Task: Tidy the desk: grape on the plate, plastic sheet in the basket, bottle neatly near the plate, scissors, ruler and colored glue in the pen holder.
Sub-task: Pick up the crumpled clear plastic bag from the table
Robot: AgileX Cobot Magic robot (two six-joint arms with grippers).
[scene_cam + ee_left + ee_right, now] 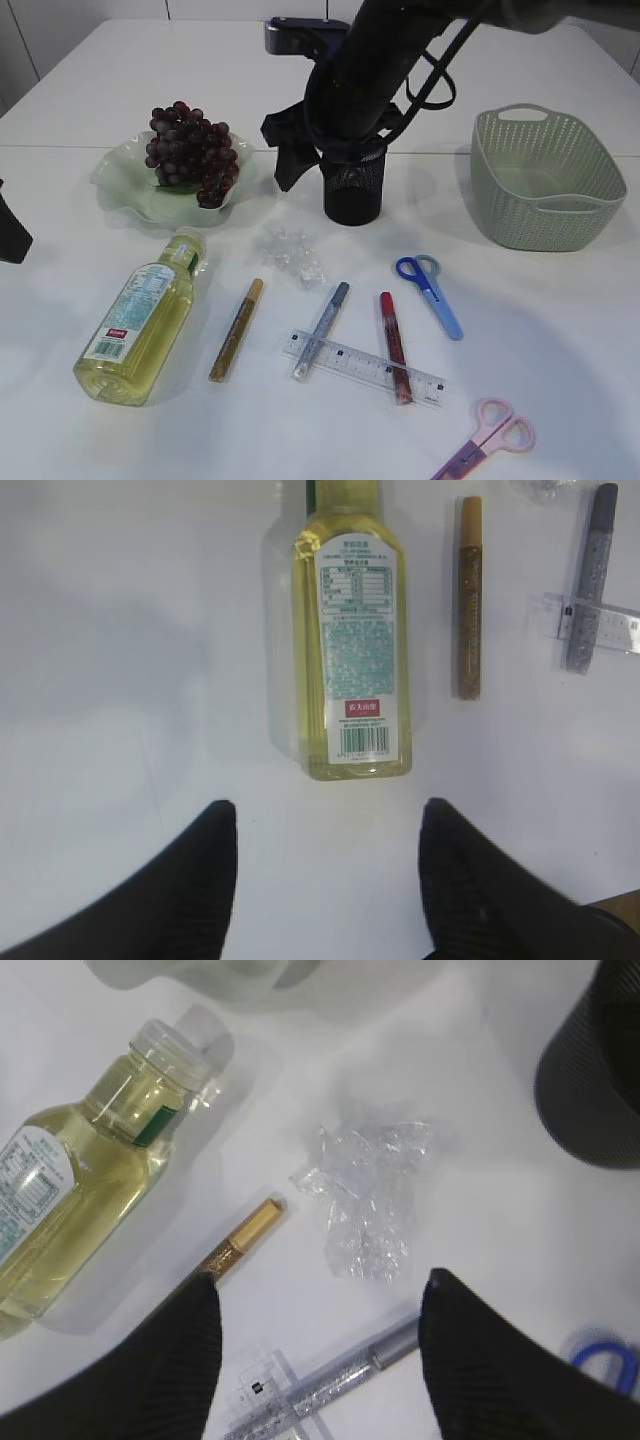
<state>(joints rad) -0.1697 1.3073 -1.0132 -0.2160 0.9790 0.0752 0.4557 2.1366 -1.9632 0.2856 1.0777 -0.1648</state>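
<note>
Pink scissors (490, 437) lie at the desk's front edge; right gripper (320, 1355), jaws wide and empty, should straddle the crumpled plastic sheet (368, 1205) centrally before closing

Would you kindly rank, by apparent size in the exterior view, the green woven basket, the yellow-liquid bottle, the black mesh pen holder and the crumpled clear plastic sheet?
1. Green woven basket
2. Yellow-liquid bottle, though nearer the camera
3. Black mesh pen holder, partly hidden
4. Crumpled clear plastic sheet
</note>
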